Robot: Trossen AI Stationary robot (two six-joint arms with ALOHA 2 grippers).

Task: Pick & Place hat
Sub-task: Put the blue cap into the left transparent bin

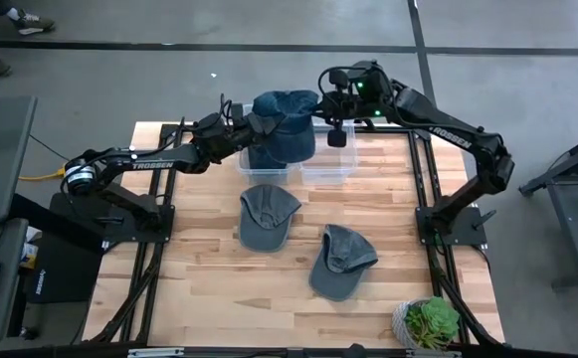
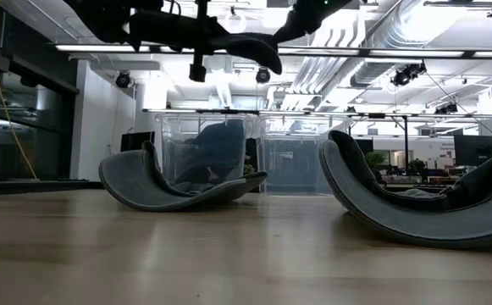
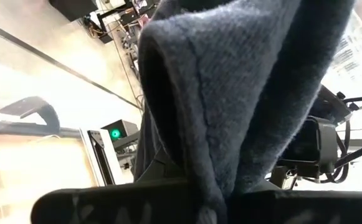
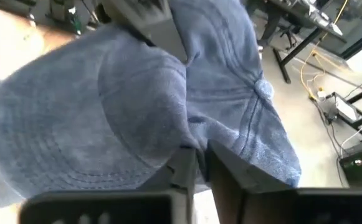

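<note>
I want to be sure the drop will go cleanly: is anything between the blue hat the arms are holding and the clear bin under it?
Nothing visible blocks it. The blue hat hangs right above the left clear bin, pinched by the left gripper and the right gripper. That bin already holds another dark hat, so it would land on top.

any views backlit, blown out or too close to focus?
Low view: ceiling lights backlight the arms into silhouettes; the two grey caps on the table stay legible. Left wrist view: background blown out white, dark blue denim cap fills the frame. Right wrist view: the same cap sits soft, very close to the lens. High view: evenly lit.
</note>
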